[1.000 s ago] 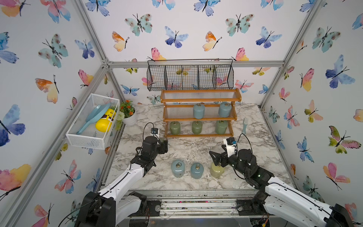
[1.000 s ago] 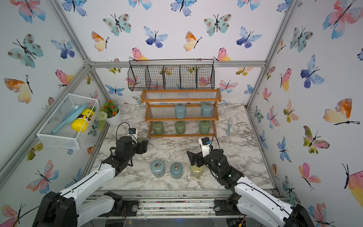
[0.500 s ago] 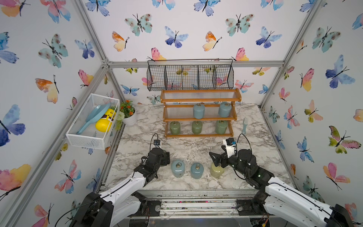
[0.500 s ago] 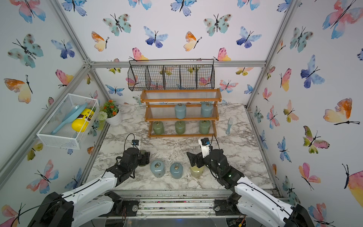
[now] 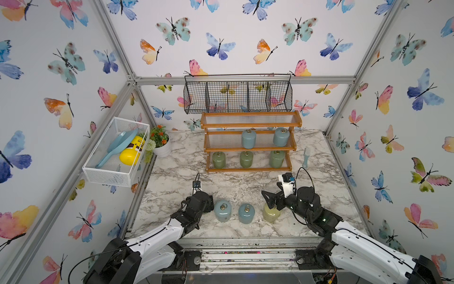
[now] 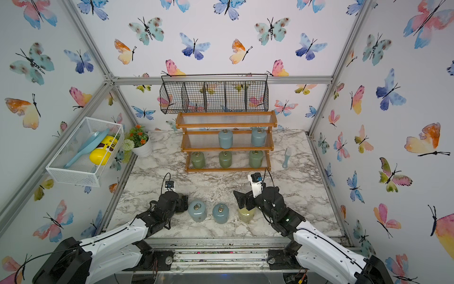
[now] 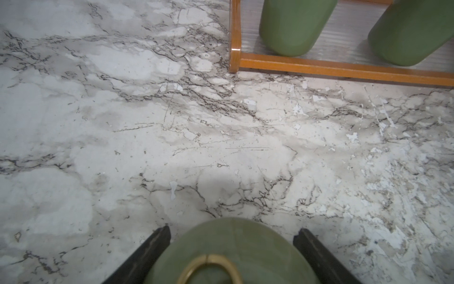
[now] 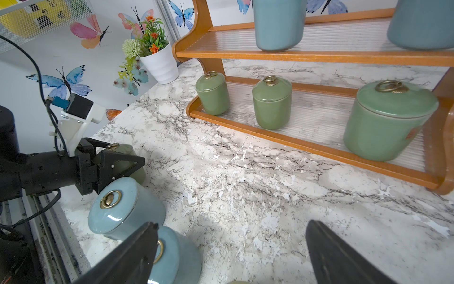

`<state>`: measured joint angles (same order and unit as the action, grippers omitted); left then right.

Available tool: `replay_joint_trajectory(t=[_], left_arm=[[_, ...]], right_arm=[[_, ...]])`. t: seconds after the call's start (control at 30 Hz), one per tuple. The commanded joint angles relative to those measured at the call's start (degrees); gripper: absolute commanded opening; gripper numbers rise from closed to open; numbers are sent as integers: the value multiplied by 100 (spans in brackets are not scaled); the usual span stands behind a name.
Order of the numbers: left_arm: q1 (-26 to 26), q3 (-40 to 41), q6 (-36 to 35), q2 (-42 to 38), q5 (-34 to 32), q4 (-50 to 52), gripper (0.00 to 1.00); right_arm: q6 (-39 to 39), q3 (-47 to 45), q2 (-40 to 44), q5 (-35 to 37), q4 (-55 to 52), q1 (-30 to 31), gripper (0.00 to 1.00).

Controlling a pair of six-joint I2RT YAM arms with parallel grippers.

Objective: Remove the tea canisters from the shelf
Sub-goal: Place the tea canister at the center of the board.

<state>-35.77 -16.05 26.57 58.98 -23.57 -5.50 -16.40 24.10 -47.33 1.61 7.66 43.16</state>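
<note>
In both top views the shelf (image 5: 248, 169) holds five canisters: two blue canisters (image 5: 248, 139) on the middle tier and three green canisters (image 5: 246, 159) on the bottom tier. The top tier is bare. At the front of the tabletop (image 5: 245, 186) two front blue canisters (image 5: 222, 211) and a yellow canister (image 5: 271, 213) stand in a row. The left gripper (image 5: 208, 204) sits low at the row's left end, and the right gripper (image 6: 243, 201) hangs over the yellow canister.

The left wrist view shows the left gripper clamped on a fourth green canister (image 7: 228, 246), a finger against each side. I cannot tell whether its base touches the marble.

In the right wrist view the right gripper's jaws are spread wide and empty. The held canister is just beside the nearest front blue one.

If the canister is let go before it is seated, the glossy jar may tip. The opening fingers could also nudge the blue neighbour. The right gripper might clip the yellow lid's ring when it moves off.

A second ago the left arm was back near the shelf. It has since come forward to the row. The right arm has not moved.
</note>
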Motion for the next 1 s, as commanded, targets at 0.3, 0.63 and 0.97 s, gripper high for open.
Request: replay_joint_trajectory(t=[0.3,0.63,0.97], left_arm=[[-198,15,261,-207,-531,97,78],[-343,-91,288,-66,-662,190,89],[-394,-69,332,-185,-684,247,92]], right_arm=[[67,-6,-135,-79,25,-18,100],[115,45,-231,-115,45,-16,100],[120,16,-240,-70,34,-13,100]])
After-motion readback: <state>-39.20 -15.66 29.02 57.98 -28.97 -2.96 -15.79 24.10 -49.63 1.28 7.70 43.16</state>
